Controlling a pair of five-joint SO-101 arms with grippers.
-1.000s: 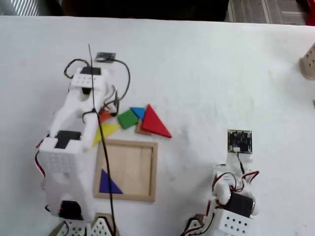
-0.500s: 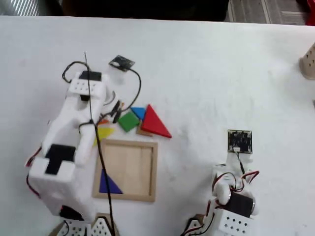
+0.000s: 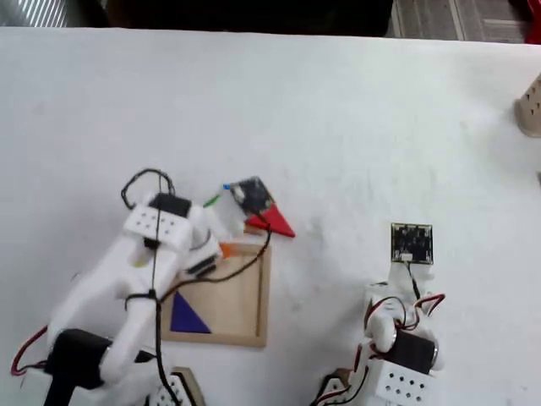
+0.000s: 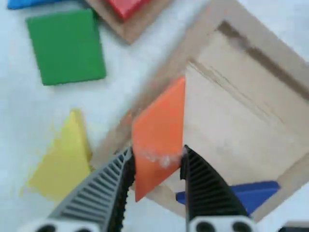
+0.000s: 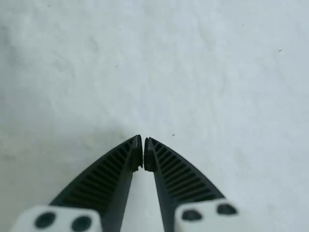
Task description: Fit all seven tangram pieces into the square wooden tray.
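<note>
My left gripper [image 4: 157, 162] is shut on an orange piece [image 4: 159, 135] and holds it tilted over the far left rim of the square wooden tray [image 4: 159, 82]. In the high view the orange piece [image 3: 226, 250] shows at the tray's [image 3: 241, 296] far edge. A dark blue triangle [image 3: 188, 315] lies inside the tray. Outside it lie a yellow triangle [image 4: 63, 159], a green square [image 4: 66, 46], and a red triangle [image 3: 270, 222] on a brown piece [image 4: 137, 26]. My right gripper [image 5: 143, 154] is shut over bare table, at the front right.
The left arm's wrist camera [image 3: 254, 196] and its cables hang over the loose pieces. A perforated wooden block [image 3: 530, 106] stands at the table's right edge. White tabletop stretches between the tray and the right arm [image 3: 406, 338].
The left arm has swung back from the loose pieces toward the tray, bringing the orange piece with it. The right arm has kept still.
</note>
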